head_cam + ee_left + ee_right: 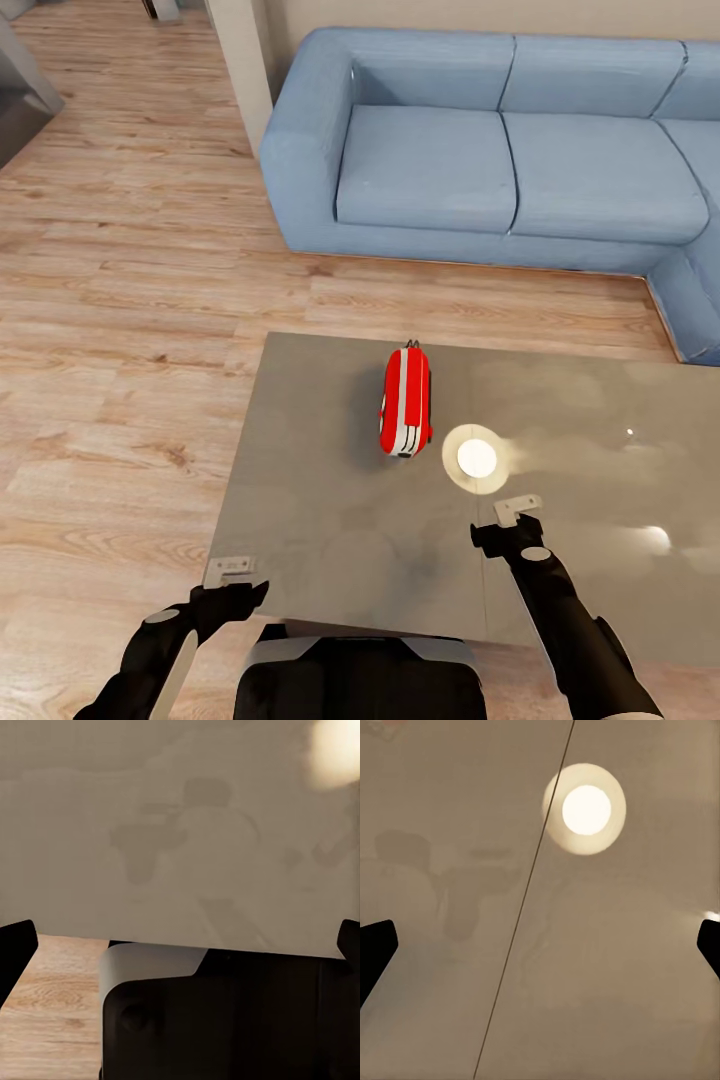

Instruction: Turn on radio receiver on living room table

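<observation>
1. Head view: the radio receiver (406, 401) lies on the grey surface (320, 480), toward its far edge, near the blue sofa (500, 150).
2. The right gripper (518, 510) hovers short of the radio, beside a lamp reflection (477, 458); the left gripper (232, 572) sits at the near edge. Both are spread wide and empty.
3. The step in hand looks like the approach; next, the right arm must reach forward and left to the radio.

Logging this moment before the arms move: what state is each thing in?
radio receiver: lying on the table, untouched.
left gripper: open, empty, over the table's near edge.
right gripper: open, empty, above the tabletop, short of the radio.
</observation>
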You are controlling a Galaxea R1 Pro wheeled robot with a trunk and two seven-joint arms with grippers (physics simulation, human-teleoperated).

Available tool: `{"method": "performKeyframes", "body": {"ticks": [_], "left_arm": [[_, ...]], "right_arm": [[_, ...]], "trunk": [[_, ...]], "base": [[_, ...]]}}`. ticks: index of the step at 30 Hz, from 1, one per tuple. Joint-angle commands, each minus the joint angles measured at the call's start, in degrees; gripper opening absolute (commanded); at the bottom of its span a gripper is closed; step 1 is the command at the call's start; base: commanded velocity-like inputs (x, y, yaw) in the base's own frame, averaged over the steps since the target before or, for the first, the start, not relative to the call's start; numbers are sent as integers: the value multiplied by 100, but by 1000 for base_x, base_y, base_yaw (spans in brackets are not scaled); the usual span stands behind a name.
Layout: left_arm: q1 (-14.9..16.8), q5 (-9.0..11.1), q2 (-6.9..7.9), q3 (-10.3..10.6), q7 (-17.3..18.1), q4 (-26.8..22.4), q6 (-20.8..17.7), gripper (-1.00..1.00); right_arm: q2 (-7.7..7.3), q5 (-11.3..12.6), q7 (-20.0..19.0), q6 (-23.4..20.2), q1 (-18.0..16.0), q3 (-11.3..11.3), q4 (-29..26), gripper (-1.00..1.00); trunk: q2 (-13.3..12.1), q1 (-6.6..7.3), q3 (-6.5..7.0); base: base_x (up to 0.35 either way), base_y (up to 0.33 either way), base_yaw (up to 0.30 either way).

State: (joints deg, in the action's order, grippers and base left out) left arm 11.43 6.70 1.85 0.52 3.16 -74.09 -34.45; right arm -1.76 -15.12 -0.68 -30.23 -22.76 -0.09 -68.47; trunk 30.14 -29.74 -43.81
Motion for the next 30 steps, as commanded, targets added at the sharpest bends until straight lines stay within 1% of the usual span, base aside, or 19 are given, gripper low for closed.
{"method": "performKeyframes", "body": {"ticks": [1,8,12,17,30], "left_arm": [[0,0,0,0,0,0,0,100],[0,-2,0,13,0,0,0,100],[0,0,4,143,0,5,0,100],[0,-3,8,227,0,1,0,100],[0,-3,9,251,0,8,8,100]], "right_arm": [[0,2,-1,0,0,0,0,100],[5,8,-2,-7,0,0,0,100],[7,9,-3,-8,0,0,5,100],[2,9,-3,-9,0,0,8,100],[0,9,-3,-9,0,0,8,100]], "trunk": [[0,0,0],[0,0,0],[0,0,0],[0,0,0],[0,0,0]], "base": [[0,0,0],[3,0,0],[178,0,0],[142,0,0],[12,0,0]]}}
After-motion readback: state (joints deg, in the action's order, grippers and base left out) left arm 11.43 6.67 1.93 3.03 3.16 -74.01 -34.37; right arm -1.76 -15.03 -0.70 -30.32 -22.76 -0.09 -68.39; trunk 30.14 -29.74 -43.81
